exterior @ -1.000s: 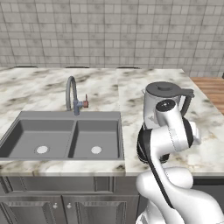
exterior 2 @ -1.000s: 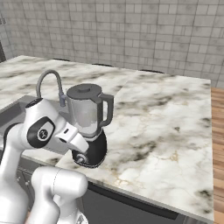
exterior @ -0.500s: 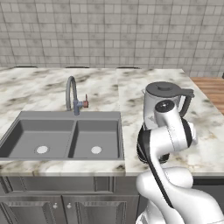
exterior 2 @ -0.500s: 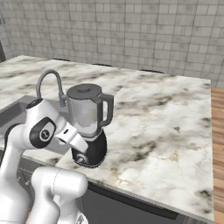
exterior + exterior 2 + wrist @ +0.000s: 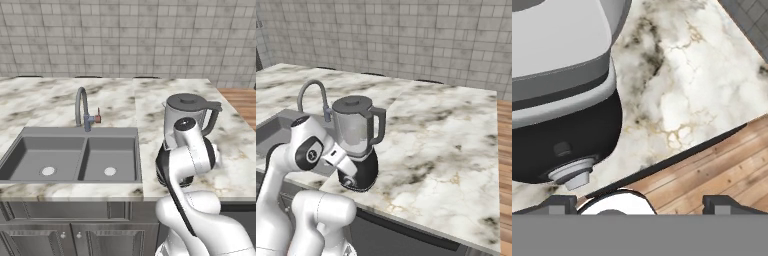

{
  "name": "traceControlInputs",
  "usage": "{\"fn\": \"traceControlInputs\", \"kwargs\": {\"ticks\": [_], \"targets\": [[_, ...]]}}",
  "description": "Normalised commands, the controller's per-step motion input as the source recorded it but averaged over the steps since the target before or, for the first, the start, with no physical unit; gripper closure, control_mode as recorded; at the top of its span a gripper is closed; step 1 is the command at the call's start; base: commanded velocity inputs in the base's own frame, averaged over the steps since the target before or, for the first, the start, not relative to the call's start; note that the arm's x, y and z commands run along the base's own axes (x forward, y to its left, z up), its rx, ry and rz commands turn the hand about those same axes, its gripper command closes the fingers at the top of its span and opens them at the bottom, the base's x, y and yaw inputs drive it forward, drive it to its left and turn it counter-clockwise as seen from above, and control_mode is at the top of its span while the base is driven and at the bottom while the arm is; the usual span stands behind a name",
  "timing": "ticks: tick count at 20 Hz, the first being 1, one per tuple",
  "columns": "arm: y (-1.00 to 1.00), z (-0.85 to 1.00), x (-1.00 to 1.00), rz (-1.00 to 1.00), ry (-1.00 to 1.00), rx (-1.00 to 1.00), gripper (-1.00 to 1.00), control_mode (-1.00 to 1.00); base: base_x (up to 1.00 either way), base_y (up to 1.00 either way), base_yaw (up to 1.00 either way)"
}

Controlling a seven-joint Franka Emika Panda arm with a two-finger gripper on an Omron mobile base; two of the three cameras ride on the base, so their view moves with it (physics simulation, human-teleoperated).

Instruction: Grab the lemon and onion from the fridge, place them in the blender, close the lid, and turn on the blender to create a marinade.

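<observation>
**Mia:** Where is the blender?

**Sam:** It stands on the marble counter, near the front edge, just to the right of the sink. The jar is clear and grey with a dark handle on its side. The bottom part is round and black.

**Mia:** Is the lid on?

**Sam:** Yes. The dark grey lid sits flat on top of the jar, with its little bump in the middle.

**Mia:** Can you see inside the jar?

**Sam:** Not well enough. I can't tell what is in it.

**Mia:** Where is the robot's hand?

**Sam:** The white arm bends down low in front of the blender. In the hand view the gripper is right by the black base, close to the round silver knob. It is not touching the knob.

**Mia:** Are its fingers together?

**Sam:** No, they are far apart. One dark tip is at each bottom corner of the hand view, and nothing is between them.

**Mia:** What else is there?

**Sam:** A curved grey tap stands behind the sink. There is a grey tiled wall at the back and a wooden floor below the counter edge.
</observation>
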Motion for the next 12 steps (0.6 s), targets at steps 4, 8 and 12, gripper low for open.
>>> {"fn": "traceControlInputs", "kwargs": {"ticks": [4,8,12], "targets": [[0.00,-0.50,-0.02,0.00,-0.09,0.00,-1.00,-1.00,0.00,0.00,0.00],[0.00,-0.51,0.00,0.00,-0.10,-0.01,-1.00,-1.00,0.00,0.00,0.00],[0.00,-0.45,0.00,0.03,-0.12,-0.01,-1.00,-1.00,0.00,0.00,0.00]]}}
